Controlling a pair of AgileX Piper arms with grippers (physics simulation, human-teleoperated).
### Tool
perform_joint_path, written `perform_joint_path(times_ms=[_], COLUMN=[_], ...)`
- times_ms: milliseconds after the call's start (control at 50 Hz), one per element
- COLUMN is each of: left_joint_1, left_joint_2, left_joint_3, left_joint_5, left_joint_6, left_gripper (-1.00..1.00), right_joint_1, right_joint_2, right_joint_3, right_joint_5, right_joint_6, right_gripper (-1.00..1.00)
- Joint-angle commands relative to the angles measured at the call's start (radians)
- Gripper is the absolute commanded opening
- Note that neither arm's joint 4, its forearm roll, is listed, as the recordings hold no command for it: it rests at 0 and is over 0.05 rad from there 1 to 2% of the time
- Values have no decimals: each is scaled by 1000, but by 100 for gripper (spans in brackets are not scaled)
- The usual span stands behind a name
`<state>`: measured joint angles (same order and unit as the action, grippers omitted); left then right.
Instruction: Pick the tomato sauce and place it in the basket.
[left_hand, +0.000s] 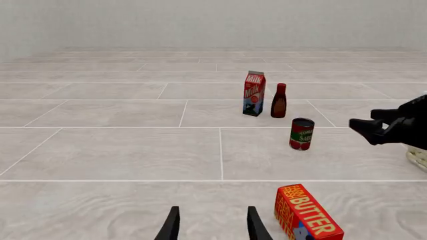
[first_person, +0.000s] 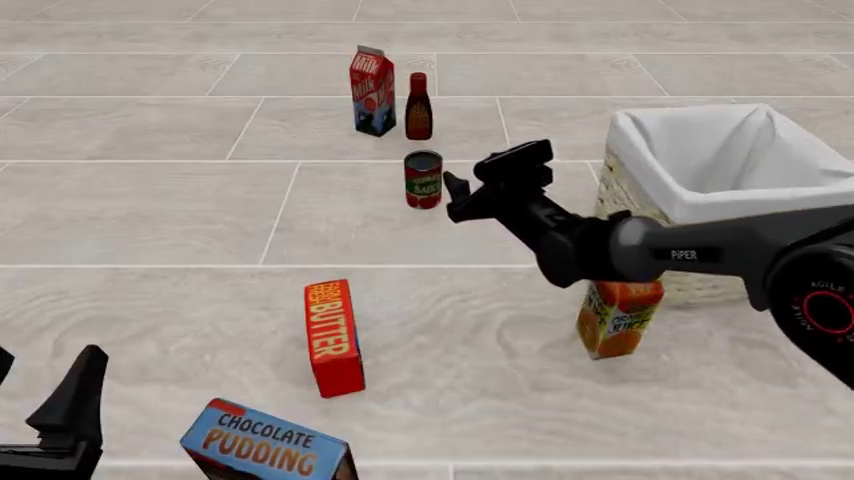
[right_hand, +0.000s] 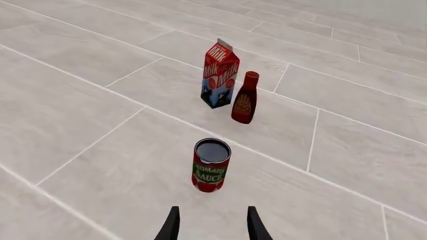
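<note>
1. Right gripper (first_person: 467, 195) reaches out over the tiled surface; its fingers (right_hand: 172, 225) stand apart w/ nothing between them.
2. Tomato sauce can (right_hand: 211, 165) stands upright just ahead of the right gripper, lined up w/ the gap between the fingers, not touching them. Red can, green label band, dark top.
3. Beyond the can, further from the gripper: milk carton (right_hand: 219, 75) and a dark-red bottle (right_hand: 245, 98) beside it, both upright, close together.
4. Basket (first_person: 707, 190), pale wicker w/ white liner, sits beyond the right arm, behind the gripper's tips.
5. Orange juice carton (first_person: 618, 317) stands below the right arm, near the basket's front; contact w/ the basket unclear, arm partly covers it.
6. Left gripper (left_hand: 212, 225) hangs low at the near-left, fingers apart, holding nothing. Butter box (left_hand: 307, 216) stands just to its right, a bit ahead.
7. Chocolate pudding box (first_person: 267, 445) lies tilted near the left gripper, on its right.
</note>
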<state>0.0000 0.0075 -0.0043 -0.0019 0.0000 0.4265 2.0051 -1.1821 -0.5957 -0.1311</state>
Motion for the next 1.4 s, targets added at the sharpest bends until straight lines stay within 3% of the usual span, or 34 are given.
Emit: perform_joint_path(times_ms=[20, 960, 1400], left_joint_1=[0, 0, 0], left_joint_2=[0, 0, 0], left_joint_3=[0, 0, 0], left_joint_5=[0, 0, 0], left_joint_6=[0, 0, 0], left_gripper=[100, 100, 100], right_joint_1=[-15, -40, -26], right_joint_2=[68, 358, 451], right_joint_3=[-82, -523, -663], right_joint_5=[32, 246, 312], right_joint_6=[11, 2, -5], right_gripper=[100, 100, 100])
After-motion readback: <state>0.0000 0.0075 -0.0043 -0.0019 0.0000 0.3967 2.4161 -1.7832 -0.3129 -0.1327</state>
